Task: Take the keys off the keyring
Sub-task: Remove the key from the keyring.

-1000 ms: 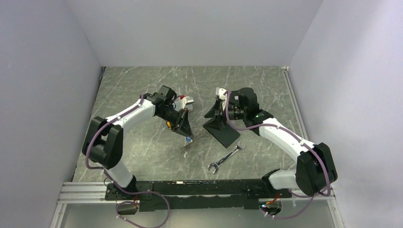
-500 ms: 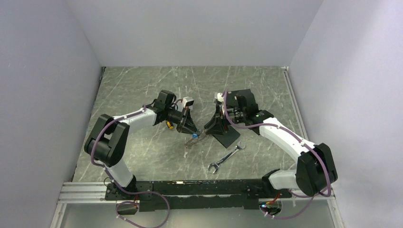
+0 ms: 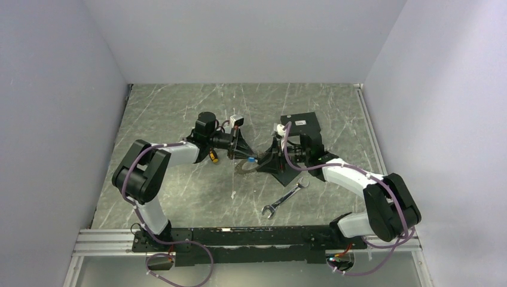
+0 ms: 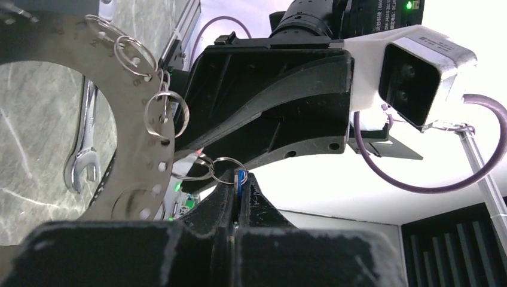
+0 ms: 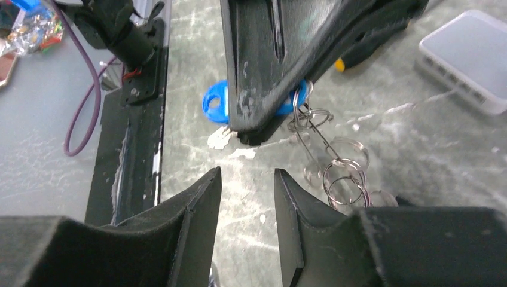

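Facing each other almost tip to tip, the two arms meet over the middle of the table. The left gripper [image 4: 239, 179] is clenched on the blue tag [image 5: 214, 103]. The right gripper [image 5: 246, 176] stands parted with nothing between its fingers. The wrench [image 3: 285, 197] lies apart, on the near side of the right gripper, and is no part of this.

The keyring [image 4: 146, 173], a flat perforated band, sits just beside the left gripper's tips, and small split rings [image 5: 338, 170] are threaded through its holes. From the clamped tag, a short run of those rings hangs down to the band, off to the side of the line joining the two tips.

The rings end over one of the right fingers, not in the gap between them. I judge the free right gripper the nearer one to take them, after a small sideways shift.
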`<state>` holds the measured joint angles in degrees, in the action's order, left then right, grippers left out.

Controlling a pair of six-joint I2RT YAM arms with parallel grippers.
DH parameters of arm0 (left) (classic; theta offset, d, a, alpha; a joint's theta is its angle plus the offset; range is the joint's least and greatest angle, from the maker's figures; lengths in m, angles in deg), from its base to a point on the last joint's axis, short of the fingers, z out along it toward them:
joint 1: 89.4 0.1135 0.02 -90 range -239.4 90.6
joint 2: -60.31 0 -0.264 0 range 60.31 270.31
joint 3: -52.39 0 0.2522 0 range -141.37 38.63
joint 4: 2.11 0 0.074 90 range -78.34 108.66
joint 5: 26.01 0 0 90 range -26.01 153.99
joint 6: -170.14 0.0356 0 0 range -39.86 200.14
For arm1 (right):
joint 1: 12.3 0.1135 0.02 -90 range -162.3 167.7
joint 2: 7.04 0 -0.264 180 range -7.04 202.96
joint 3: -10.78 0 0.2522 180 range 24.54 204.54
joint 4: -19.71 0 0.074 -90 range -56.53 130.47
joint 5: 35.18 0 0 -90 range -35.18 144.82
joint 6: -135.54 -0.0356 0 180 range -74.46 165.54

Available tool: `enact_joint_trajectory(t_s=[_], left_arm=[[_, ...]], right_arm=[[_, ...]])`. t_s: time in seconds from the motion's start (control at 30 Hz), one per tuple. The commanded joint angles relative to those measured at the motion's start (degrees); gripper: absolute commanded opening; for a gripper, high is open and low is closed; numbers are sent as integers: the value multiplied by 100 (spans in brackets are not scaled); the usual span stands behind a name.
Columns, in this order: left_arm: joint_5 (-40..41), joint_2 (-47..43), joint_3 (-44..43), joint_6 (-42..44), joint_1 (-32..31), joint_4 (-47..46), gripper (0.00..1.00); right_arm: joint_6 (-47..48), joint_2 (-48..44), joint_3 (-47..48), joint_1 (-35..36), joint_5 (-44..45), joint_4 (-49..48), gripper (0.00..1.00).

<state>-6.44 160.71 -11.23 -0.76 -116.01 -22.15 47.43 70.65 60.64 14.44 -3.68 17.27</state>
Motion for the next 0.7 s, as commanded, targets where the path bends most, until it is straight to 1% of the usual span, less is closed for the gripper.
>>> enact_joint_trajectory(t_s=[0.0,0.1,0.17,0.27,0.4,0.67], left_arm=[[99,-42,12,-494,-79,-745,0],[187,-75,56,-605,-90,-812,0],[222,-118,104,-661,-90,-870,0],[253,-193,124,-670,-90,-854,0],[288,-192,135,-688,-90,-841,0],[354,-176,147,-890,-90,-1085,0]], right_arm=[[-801,-9,-207,-28,-40,-1928,42],[-1683,61,-717,-62,235,-3560,42],[-1754,132,-840,-56,365,-3974,42],[-1520,198,-755,-29,598,-3916,42],[-1694,278,-826,-9,856,-4328,45],[-1618,497,-736,250,1474,-4325,46]])
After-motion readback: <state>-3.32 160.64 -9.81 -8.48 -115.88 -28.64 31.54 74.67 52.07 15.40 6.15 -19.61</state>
